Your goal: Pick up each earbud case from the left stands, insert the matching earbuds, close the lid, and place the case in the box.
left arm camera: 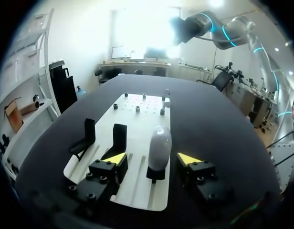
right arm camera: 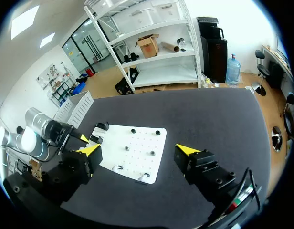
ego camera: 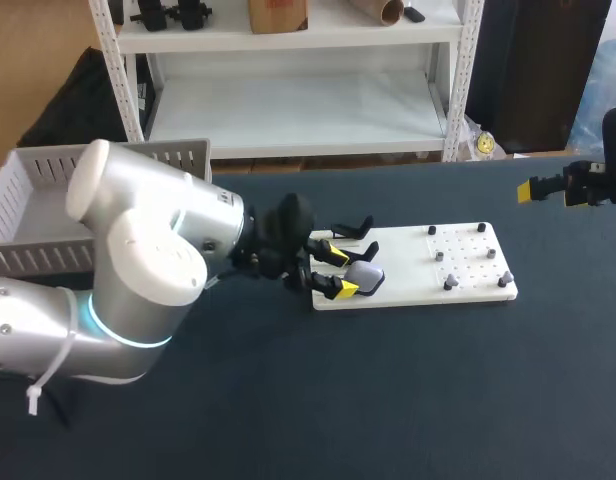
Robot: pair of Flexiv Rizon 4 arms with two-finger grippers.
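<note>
— My left gripper [left arm camera: 152, 158], how does it stand?
— Fingers apart, gripping nothing. The earbud case [left arm camera: 160, 143] is upright on its stand [left arm camera: 155, 174] between them, touching neither.
— How will it handle?
— I think light, hard, smooth, perhaps slippery. I would pinch its two broad sides, at the middle.

Dark matte table [ego camera: 418, 400], evenly lit

The earbud case [left arm camera: 160, 145] is seated on a stand [left arm camera: 155, 174] between the fingers of the left gripper [left arm camera: 152, 158], touched by neither. Two further stands [left arm camera: 119, 138] are set beside that gripper on the board [left arm camera: 137, 126], with pegs [left arm camera: 137, 109] ahead. The board lies ahead of and below the right gripper [right arm camera: 138, 149], well apart
</note>
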